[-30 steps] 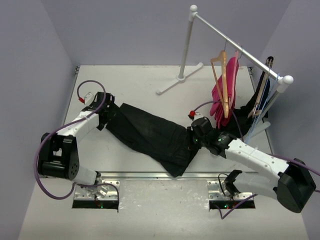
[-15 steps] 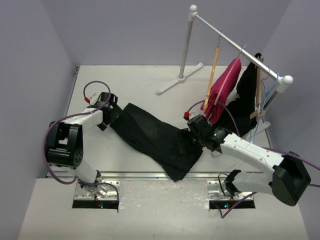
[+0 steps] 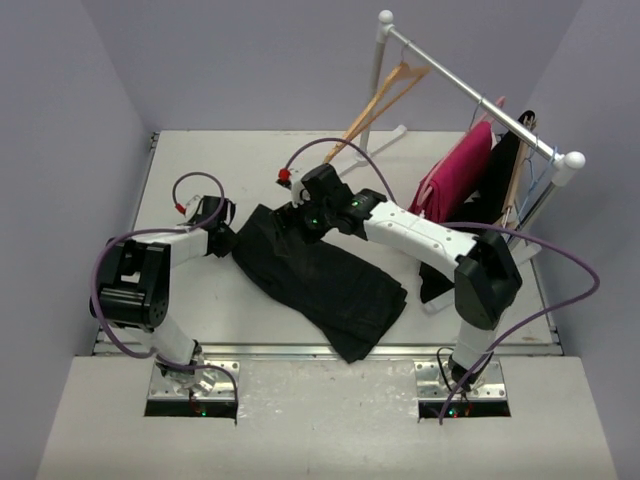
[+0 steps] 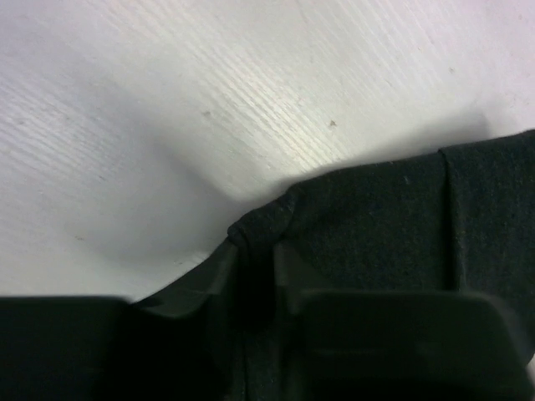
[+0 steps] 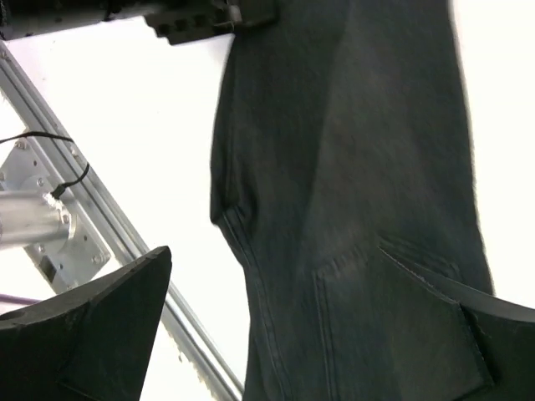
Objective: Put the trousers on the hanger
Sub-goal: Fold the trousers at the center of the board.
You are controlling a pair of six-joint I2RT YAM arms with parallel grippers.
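The black trousers (image 3: 320,280) lie spread flat across the table (image 3: 200,170), running from upper left to lower right. My left gripper (image 3: 226,240) is at their left edge, shut on a pinched fold of the fabric (image 4: 267,230). My right gripper (image 3: 300,217) reaches across and hovers open over the trousers' upper end; its wide-apart fingers (image 5: 84,334) frame the cloth (image 5: 351,209) below with nothing between them. The tan wooden hanger (image 3: 385,95) hangs tilted near the left end of the rail (image 3: 470,95), apart from both grippers.
A magenta garment (image 3: 455,175) and a black garment (image 3: 500,165) hang at the rail's right end, with thin hangers behind them. The rack's white post (image 3: 378,70) stands at the back. Metal mounting rails (image 5: 50,225) run along the table's near edge.
My right gripper let go of the trousers' right end, opened, and swung left to their upper end. My left gripper shut on the left edge. The wooden hanger slid left along the rail.
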